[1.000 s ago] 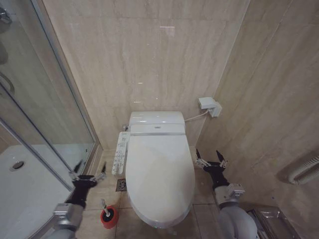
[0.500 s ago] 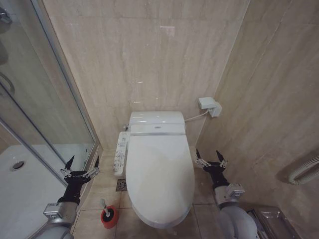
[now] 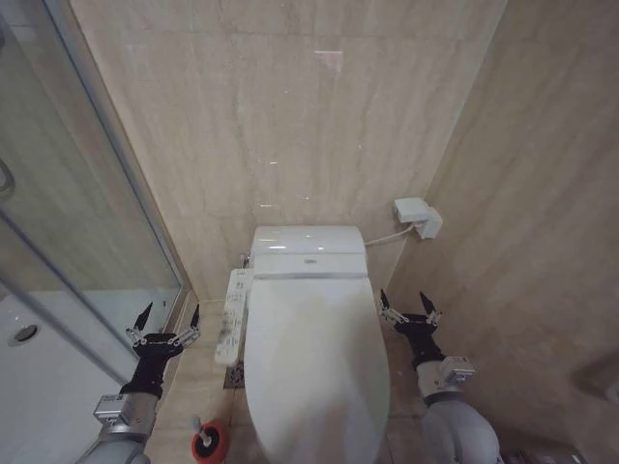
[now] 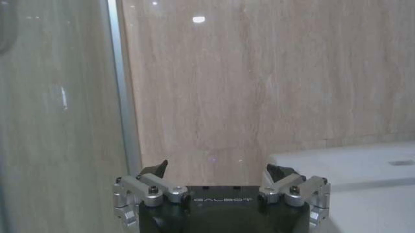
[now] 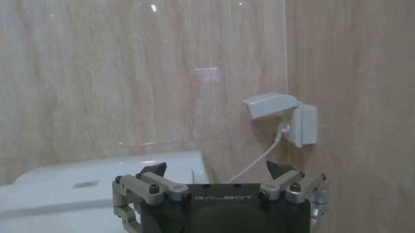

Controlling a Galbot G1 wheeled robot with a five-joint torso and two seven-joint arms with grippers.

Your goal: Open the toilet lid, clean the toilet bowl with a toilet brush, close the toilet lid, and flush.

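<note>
Toilet lid [image 3: 314,372] down at lower centre; left gripper [image 3: 166,321] and right gripper [image 3: 407,304] flank it, fingers spread, holding nothing.

1. Head view looks steeply down from above onto the closed toilet lid [image 3: 314,367].
2. Both wrist views face the back wall, low and close.
3. All share the wall; right wrist and head share the wall socket [image 5: 285,119].

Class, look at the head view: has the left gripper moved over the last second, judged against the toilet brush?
Yes. The left gripper has risen away from the toilet brush and shifted towards the shower glass; the camera itself also shifted.
</note>
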